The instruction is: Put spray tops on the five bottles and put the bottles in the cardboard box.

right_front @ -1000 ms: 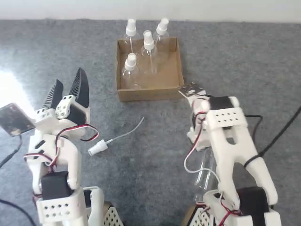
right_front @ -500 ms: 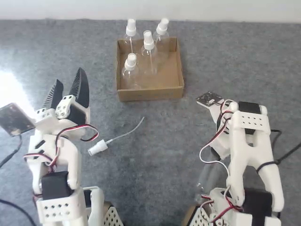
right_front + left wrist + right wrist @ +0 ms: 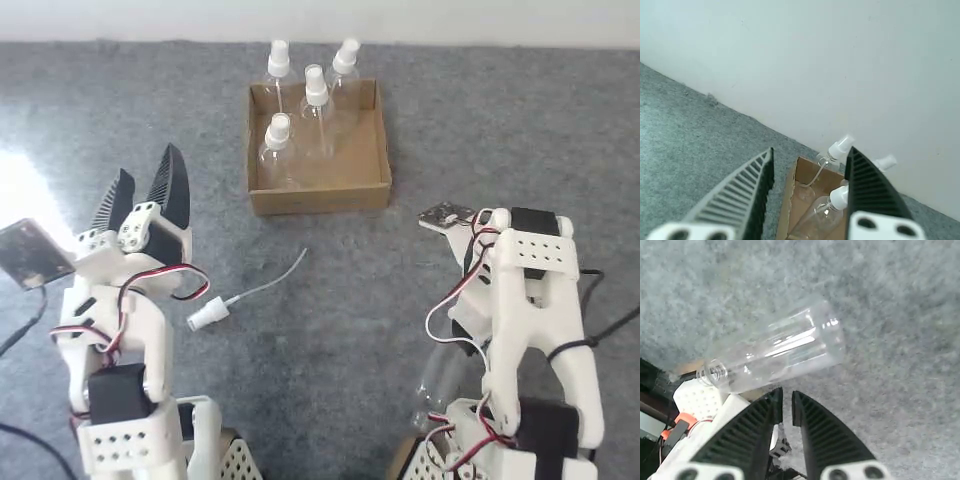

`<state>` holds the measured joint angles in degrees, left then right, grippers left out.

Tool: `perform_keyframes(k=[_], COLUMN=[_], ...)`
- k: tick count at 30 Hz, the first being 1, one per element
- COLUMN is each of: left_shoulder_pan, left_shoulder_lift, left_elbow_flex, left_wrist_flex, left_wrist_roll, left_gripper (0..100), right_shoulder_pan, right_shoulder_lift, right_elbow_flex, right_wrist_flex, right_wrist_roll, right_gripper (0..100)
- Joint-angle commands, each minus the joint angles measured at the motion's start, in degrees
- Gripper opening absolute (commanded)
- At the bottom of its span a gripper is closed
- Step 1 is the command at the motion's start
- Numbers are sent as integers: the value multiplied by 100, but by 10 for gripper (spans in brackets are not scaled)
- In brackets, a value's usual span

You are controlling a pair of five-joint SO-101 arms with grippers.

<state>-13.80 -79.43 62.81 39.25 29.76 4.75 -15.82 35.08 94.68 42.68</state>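
No legible text, labels or numbers anywhere.

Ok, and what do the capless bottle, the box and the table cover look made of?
Capless bottle: probably clear glossy plastic; the cover shows through it and it carries bright highlights. Box: brown matte cardboard with plain flat walls. Table cover: grey felt or carpet, judging by its mottled fuzzy nap.

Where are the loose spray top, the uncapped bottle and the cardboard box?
loose spray top (image 3: pixel 209 317): high view, on its white head.
uncapped bottle (image 3: pixel 785 347): right wrist view, middle of its clear body.
cardboard box (image 3: pixel 320 198): high view, on its near outer wall.
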Motion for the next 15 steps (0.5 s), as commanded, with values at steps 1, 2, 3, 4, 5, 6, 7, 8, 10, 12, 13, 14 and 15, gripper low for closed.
perform_keyframes(k=[1,2,3,4,5,6,7,8,10,12,13,14,15], left_shoulder_pan=[0,0,0,0,0,-9,-9,-18,-26,-26,-26,-26,-26], left_shoulder_lift=[-62,-62,-62,-62,-62,-62,-62,-62,-62,-62,-62,-62,-62], left_elbow_flex=[-84,-84,-84,-84,-84,-84,-84,-92,-92,-92,-92,-92,-92], left_wrist_flex=[-176,-176,-176,-176,-176,-176,-176,-176,-176,-176,-176,-176,-176], left_wrist_roll=[18,18,18,18,18,18,18,18,18,18,18,18,18], left_gripper=[218,218,218,218,218,218,218,218,218,218,218,218,218], right_shoulder_pan=[-409,-593,-804,-1015,-1235,-1455,-1648,-1833,-2158,-2396,-2466,-2519,-2545], right_shoulder_lift=[-242,-242,-242,-242,-242,-242,-242,-242,-251,-312,-312,-312,-312], right_elbow_flex=[202,325,422,484,510,510,510,501,501,492,492,492,492], right_wrist_flex=[119,119,119,119,119,119,119,110,66,-242,-470,-708,-963], right_wrist_roll=[62,53,44,35,35,35,35,35,26,26,26,26,26], right_gripper=[20,20,20,20,20,20,20,20,20,20,20,20,20])
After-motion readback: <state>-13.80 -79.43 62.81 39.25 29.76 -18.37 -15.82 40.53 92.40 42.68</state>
